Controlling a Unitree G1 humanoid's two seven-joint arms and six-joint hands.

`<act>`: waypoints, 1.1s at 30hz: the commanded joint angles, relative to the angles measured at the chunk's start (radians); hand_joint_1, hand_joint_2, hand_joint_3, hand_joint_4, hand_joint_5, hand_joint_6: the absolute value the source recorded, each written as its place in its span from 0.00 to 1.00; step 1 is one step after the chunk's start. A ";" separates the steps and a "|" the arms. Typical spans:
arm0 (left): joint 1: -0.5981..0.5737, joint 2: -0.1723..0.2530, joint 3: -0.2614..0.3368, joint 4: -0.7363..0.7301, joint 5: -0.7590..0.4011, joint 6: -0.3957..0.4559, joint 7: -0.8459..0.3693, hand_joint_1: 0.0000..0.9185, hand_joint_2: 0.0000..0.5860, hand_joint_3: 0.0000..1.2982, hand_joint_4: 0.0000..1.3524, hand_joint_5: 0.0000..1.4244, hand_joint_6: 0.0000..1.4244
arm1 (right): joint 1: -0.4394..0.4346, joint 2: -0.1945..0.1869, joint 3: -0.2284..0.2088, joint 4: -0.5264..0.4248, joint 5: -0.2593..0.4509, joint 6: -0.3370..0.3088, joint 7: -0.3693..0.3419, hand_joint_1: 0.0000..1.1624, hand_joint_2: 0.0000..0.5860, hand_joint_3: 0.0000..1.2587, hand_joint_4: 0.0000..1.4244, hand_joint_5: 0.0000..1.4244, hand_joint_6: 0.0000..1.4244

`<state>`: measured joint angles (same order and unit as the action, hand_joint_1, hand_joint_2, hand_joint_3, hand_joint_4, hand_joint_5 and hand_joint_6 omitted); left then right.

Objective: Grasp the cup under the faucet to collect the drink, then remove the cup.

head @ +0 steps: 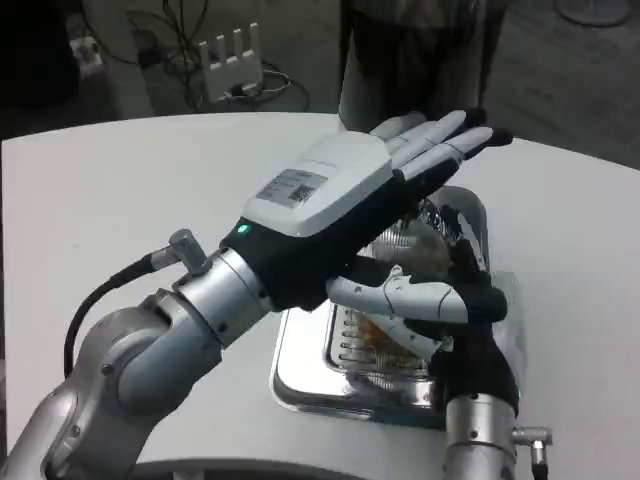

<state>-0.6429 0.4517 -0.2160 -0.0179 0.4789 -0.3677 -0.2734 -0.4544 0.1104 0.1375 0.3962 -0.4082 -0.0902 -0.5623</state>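
The left hand (345,195), fingers straight and together, hovers over the shiny metal drip tray (300,370). The right hand (455,300) is closing around the clear plastic cup (400,250) on that tray, near the white table's (100,220) front edge.

Two hands, left (330,200) and right (450,300), one metal drip tray (300,375), one white table (120,200).
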 commanded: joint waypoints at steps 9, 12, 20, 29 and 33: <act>0.020 0.003 0.017 0.012 -0.055 0.013 -0.026 0.00 0.05 0.08 0.00 0.04 0.00 | 0.018 0.030 0.019 0.026 0.004 -0.039 -0.079 0.75 0.29 0.47 0.55 0.66 0.75; 0.032 -0.018 0.039 0.026 -0.161 0.050 -0.059 0.00 0.05 0.04 0.00 0.01 0.00 | 0.039 0.026 0.026 0.004 0.003 -0.040 -0.076 0.75 0.28 0.52 0.58 0.71 0.82; 0.063 -0.062 0.089 -0.016 -0.372 0.152 -0.130 0.00 0.05 0.00 0.00 0.00 0.00 | 0.088 0.019 0.037 -0.044 -0.003 -0.032 -0.065 0.75 0.24 0.61 0.63 0.79 0.91; 0.100 -0.067 0.115 -0.068 -0.483 0.216 -0.180 0.00 0.05 0.00 0.00 0.00 0.00 | 0.145 0.012 0.077 -0.141 -0.030 -0.025 -0.041 0.76 0.21 0.65 0.65 0.81 0.94; 0.108 -0.073 0.129 -0.081 -0.509 0.207 -0.186 0.00 0.05 0.00 0.00 0.00 0.00 | 0.166 0.008 0.087 -0.170 -0.037 -0.015 -0.029 0.76 0.21 0.66 0.66 0.82 0.94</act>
<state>-0.5513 0.3824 -0.0938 -0.0802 -0.0153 -0.1657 -0.4457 -0.3158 0.0855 0.2134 0.2636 -0.4398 -0.1040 -0.5928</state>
